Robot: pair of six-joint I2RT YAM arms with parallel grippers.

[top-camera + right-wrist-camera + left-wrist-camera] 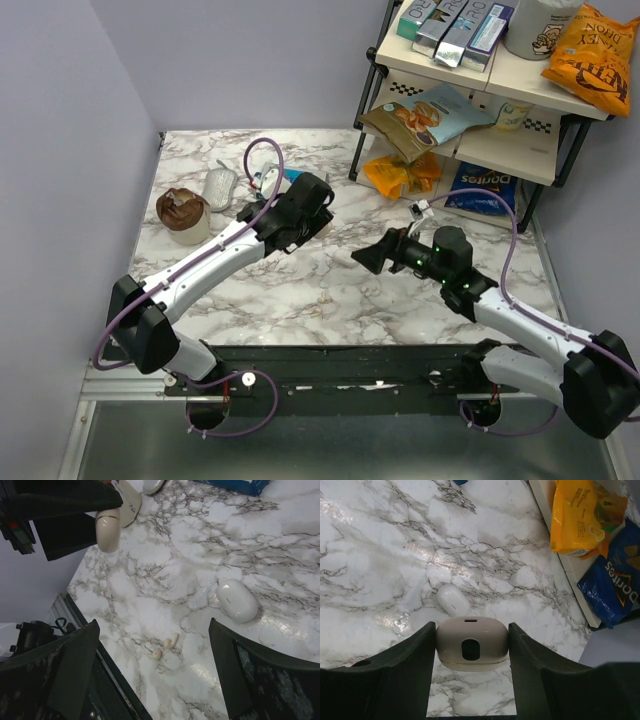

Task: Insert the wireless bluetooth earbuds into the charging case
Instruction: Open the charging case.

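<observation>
While your left gripper (471,626) clamps the beige charging case (471,647) between its two fingers, you hold that case raised off the bench (380,555). A white oval case (452,599) lies on the marble just beyond it. Your right gripper (154,625) hangs with its jaws spread wide, holding nothing. Below it, the wireless bluetooth earbuds (156,653) lie side by side on the bench, near the white oval case. Further out, snack bags (575,515) crowd the shelf (500,150).
</observation>
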